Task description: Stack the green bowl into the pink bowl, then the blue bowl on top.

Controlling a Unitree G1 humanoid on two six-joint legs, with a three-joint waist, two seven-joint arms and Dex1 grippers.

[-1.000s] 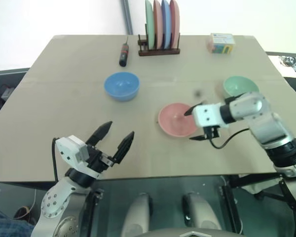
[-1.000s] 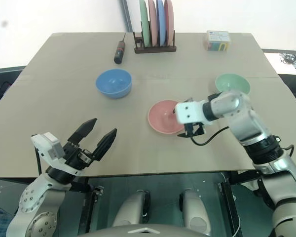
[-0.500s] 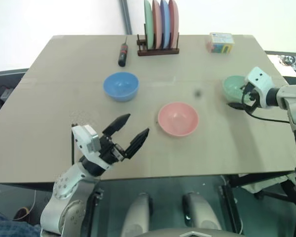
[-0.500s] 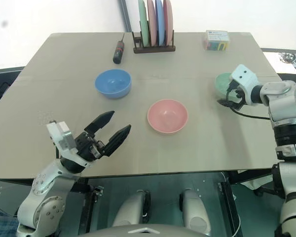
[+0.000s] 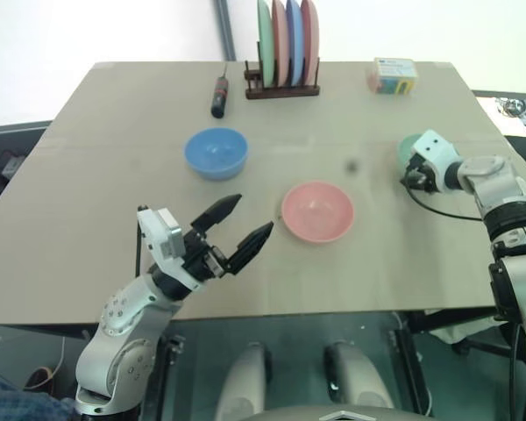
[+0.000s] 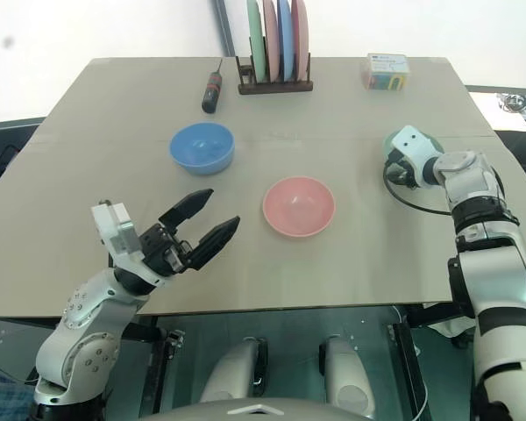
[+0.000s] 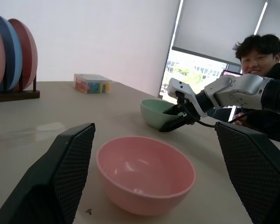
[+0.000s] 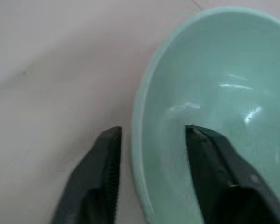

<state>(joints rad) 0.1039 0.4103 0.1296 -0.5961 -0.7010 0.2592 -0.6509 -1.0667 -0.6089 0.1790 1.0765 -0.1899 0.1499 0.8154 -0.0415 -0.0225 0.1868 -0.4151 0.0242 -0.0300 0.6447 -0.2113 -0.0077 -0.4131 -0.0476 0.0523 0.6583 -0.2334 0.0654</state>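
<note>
now the green bowl point(image 8: 210, 107) is straddled at its rim by the right gripper point(image 8: 151, 140), one finger inside, one outside, a small gap left on either side, at the table's point(image 5: 88, 202) right edge. the pink bowl point(image 5: 316, 211) sits mid-table, the blue bowl point(image 5: 216, 153) further left. the left gripper point(image 5: 237, 230) is held spread wide, empty, near the pink bowl.
</note>
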